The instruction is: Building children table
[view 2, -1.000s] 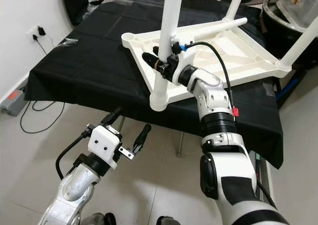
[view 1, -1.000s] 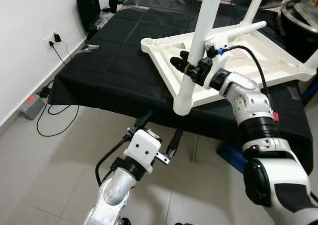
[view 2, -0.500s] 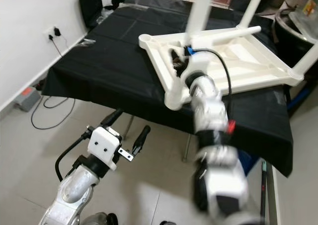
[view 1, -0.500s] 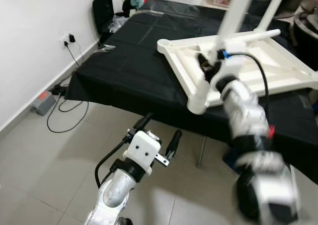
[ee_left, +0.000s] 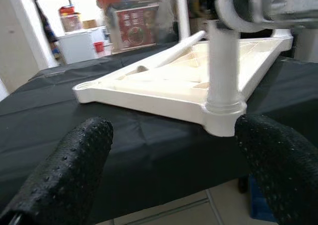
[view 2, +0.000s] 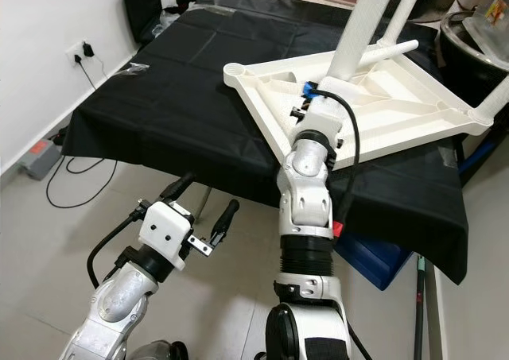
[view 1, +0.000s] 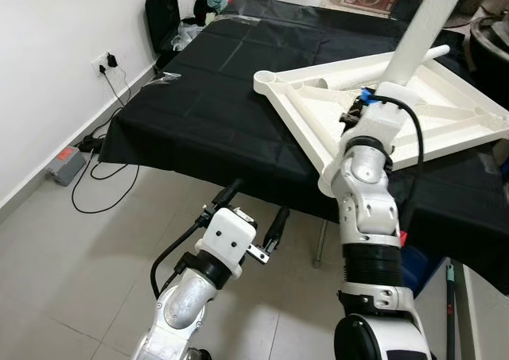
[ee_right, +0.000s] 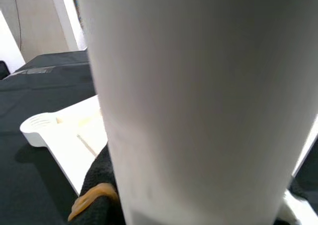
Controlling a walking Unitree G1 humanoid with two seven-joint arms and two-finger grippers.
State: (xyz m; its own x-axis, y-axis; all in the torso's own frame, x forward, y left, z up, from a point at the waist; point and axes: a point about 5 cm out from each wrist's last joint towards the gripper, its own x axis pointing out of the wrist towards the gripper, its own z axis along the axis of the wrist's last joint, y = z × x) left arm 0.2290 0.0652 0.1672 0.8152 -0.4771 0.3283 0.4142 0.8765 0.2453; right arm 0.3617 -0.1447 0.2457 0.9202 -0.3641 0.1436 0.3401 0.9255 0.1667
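White tabletop (view 1: 445,110) lay upside down on the black-covered surface (view 1: 199,98), one corner overhanging the near edge. Right gripper (view 1: 367,110) was at a white leg (view 1: 417,38) standing in that corner; jaws closed around it, seen close in the wrist view. Left gripper (view 1: 253,210) hung low over the floor (view 1: 64,241), jaws apart, holding nothing.

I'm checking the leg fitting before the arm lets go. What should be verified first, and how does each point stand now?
1. Right gripper closed on the leg: ok.
2. Leg standing in the near corner socket: ok; fully seated: cannot tell.
3. Tabletop lying underside up on the black cloth: ok.
4. Far left corner socket still without a leg: not ok.
5. Left gripper open, low in front of the table, free to help: ok.
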